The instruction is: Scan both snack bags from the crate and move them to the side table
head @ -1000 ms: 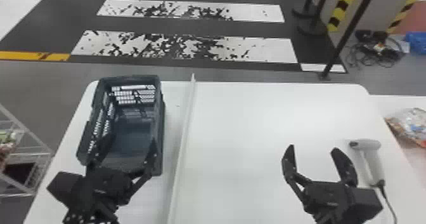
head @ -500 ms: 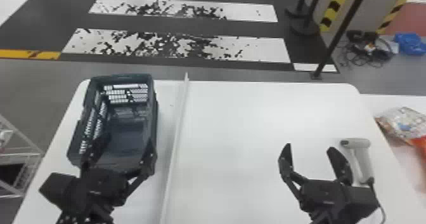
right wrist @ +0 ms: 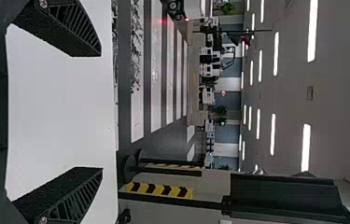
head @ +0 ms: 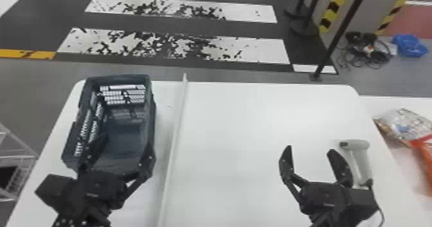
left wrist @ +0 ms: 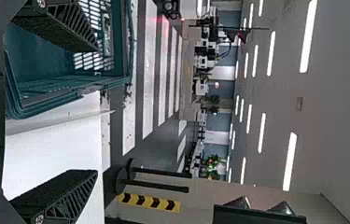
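Near the left side of a white worktable [head: 241, 120], an open-topped dark blue-green plastic crate [head: 117, 79] with latticed walls is the landmark. Just right of the crate runs a long, thin, pale divider [head: 175, 130], probably keeping the crate's area apart from the scanning space. The black two-fingered left gripper [head: 126, 142] is over the crate's near end, fingers spread around nothing. Farther right of the crate, the matching right gripper [head: 310, 149] also has its fingers apart and holds nothing. Just beside it is a pale grey handheld scanner [head: 363, 160], likely set there for easy reach. Well right of the crate, on the white side table [head: 385, 102], are a shiny, clear-and-patterned snack bag [head: 403, 123] and an orange-red bag [head: 426, 155], which suggests both have been delivered and the grippers are free to wait.
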